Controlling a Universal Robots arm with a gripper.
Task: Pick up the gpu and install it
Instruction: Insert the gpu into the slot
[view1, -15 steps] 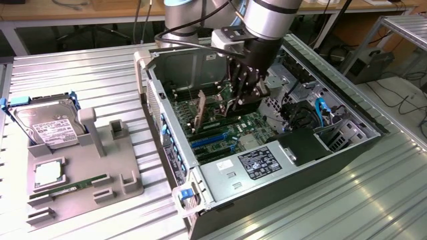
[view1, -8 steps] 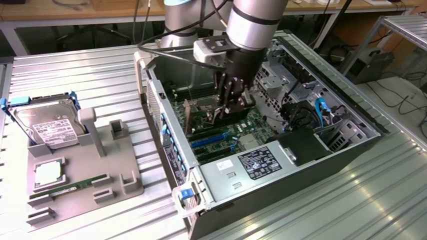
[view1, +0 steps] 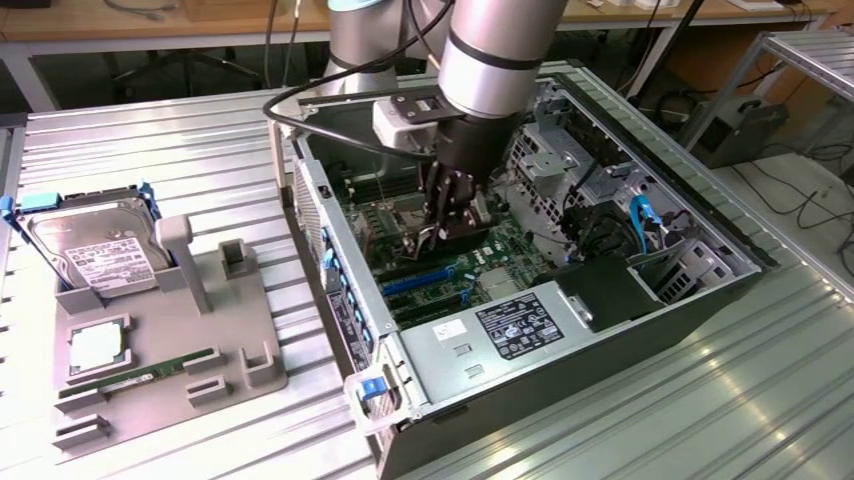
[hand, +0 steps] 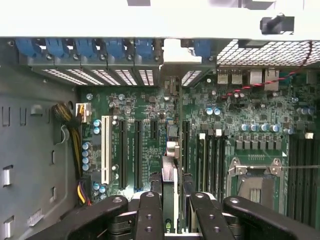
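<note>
Gripper (view1: 451, 232) clamped on the gpu (hand: 170, 170), edge-on above the motherboard (hand: 145, 107) inside the computer case (view1: 694, 215).

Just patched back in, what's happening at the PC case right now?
The arm has its tool down inside the open computer case, holding the gpu edge-on above the motherboard. In the wrist view the card sits between the tool's fingers, lined up among the expansion slots near the case's rear brackets. Whether it is seated cannot be told. On the grey holder beside the case, the hard drive stands in its slot.
</note>
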